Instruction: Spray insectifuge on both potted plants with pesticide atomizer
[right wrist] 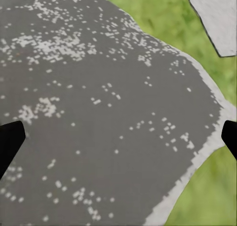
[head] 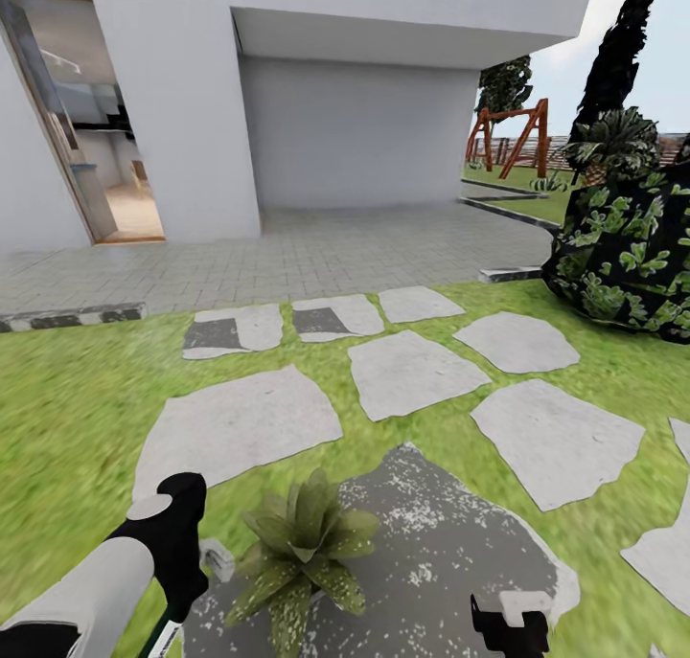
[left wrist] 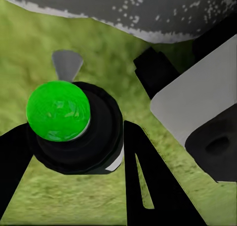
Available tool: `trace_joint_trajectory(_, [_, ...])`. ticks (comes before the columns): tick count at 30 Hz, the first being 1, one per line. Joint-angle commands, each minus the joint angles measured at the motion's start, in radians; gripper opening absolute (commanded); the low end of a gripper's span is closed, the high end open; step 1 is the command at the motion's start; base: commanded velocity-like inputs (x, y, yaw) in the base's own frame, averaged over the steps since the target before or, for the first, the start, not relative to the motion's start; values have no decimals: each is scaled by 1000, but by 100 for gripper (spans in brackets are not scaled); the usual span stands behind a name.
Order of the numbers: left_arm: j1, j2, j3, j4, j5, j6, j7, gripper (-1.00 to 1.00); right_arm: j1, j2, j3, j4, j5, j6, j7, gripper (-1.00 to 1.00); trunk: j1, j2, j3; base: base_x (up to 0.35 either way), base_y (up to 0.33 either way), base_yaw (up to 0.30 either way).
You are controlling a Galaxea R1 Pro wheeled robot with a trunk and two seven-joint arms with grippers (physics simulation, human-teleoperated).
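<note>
One potted plant (head: 305,546), a low rosette of pointed speckled leaves, stands at the near left edge of a dark grey stepping stone (head: 450,543). The second potted plant is out of view. My left gripper (head: 174,586) hangs just left of the plant. In the left wrist view this gripper (left wrist: 74,132) is shut on the pesticide atomizer (left wrist: 59,110), seen end-on as a green round end in a dark body. A white and green bit of the atomizer (head: 163,639) shows under the hand. My right gripper (head: 508,629) hovers open over the same stone (right wrist: 108,112), fingertips (right wrist: 10,142) wide apart.
Pale stepping stones (head: 240,423) cross the lawn toward a paved terrace (head: 316,256) and a white house with an open doorway (head: 105,160). A large dark shrub (head: 628,246) stands at the right, a wooden swing frame (head: 513,136) behind it. A white and black robot part (left wrist: 197,97) is close to the left hand.
</note>
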Motion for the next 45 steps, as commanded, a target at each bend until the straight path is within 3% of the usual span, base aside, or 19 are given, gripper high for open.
trace_joint_trajectory(1, [0, 1, -11, 0, -12, 10, -9, -100, -1, 0, 2, 1, 7, -2, -7, 100, 0, 0, -1, 75, 50, 0])
trace_joint_trajectory(6, [0, -1, -58, 2, -35, 12, -9, -100, 0, 2, 2, 0, 6, -2, -7, 100, 0, 0, -1, 16, 11, 0])
trace_joint_trajectory(21, [0, -2, -63, -15, -36, 17, -5, -100, 0, 5, 2, 0, 6, -2, -7, 100, 0, 0, -1, -96, 25, -210])
trace_joint_trajectory(26, [0, -1, -58, -15, -34, 17, 34, -100, 0, 5, 3, 1, 6, -2, -7, 100, 0, 0, -1, -220, 232, -281])
trace_joint_trajectory(45, [-2, -1, -55, -16, -34, 21, 37, -100, 0, 5, 2, -1, 4, -2, -8, 100, 0, 0, -1, -7, 304, -236])
